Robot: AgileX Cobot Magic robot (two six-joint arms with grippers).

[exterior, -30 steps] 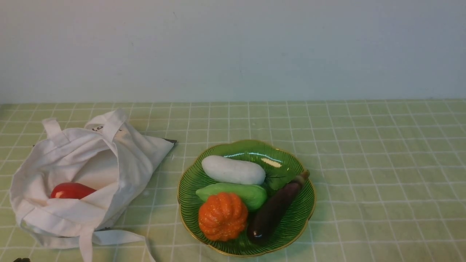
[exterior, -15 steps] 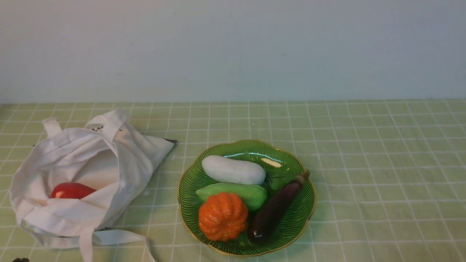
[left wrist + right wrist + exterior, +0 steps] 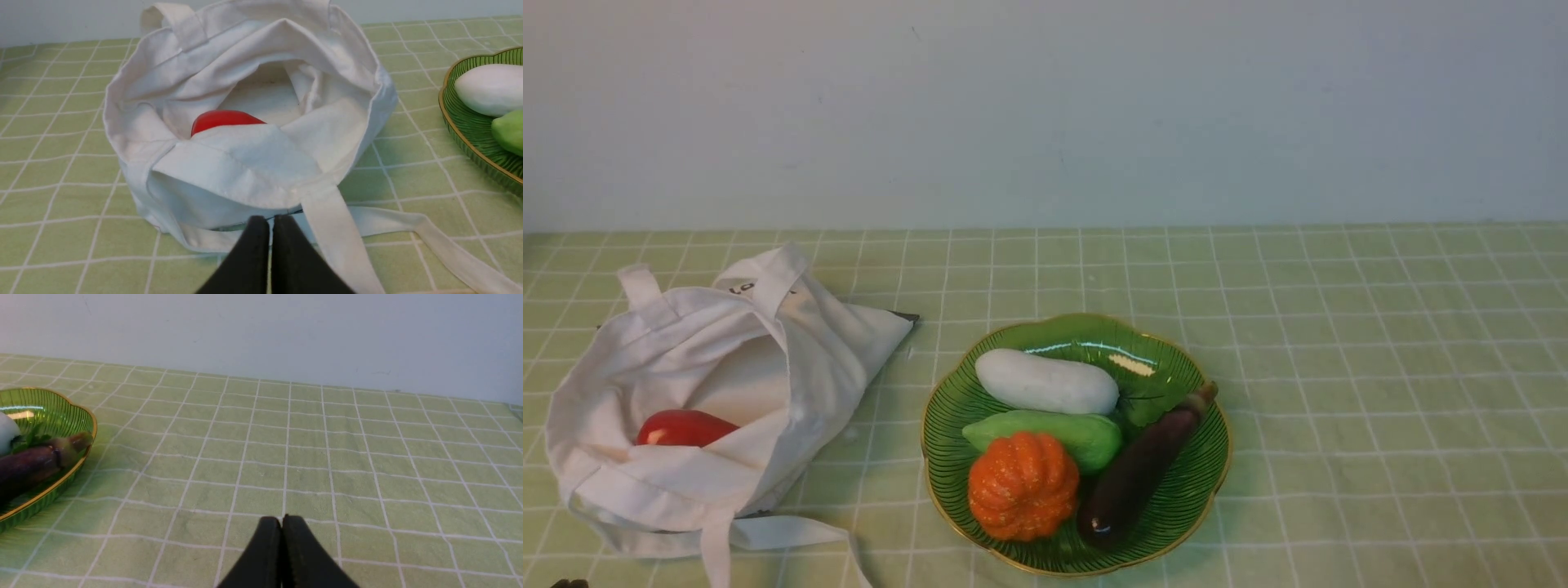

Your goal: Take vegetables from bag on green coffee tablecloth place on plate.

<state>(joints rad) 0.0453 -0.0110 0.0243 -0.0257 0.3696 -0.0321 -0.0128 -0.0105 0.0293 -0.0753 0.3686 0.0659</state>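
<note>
Both end effectors, left (image 3: 271,222) and right (image 3: 282,522), are pressed together; bag (image 3: 825,376) folds partly hide the red vegetable (image 3: 686,428); the pumpkin (image 3: 1023,487) overlaps the green vegetable (image 3: 1062,433).

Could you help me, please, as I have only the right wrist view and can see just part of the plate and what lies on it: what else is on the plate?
Observer: An orange pumpkin and a green vegetable lie on the plate, beside the eggplant.
Operator: Thank you. Is any vegetable still in the bag?
Observer: Yes, a red one shows inside the open mouth of the white bag, to the left of the plate.
Operator: And how does the left tool stand?
Observer: The left tool is shut, with nothing between its fingertips.
</note>
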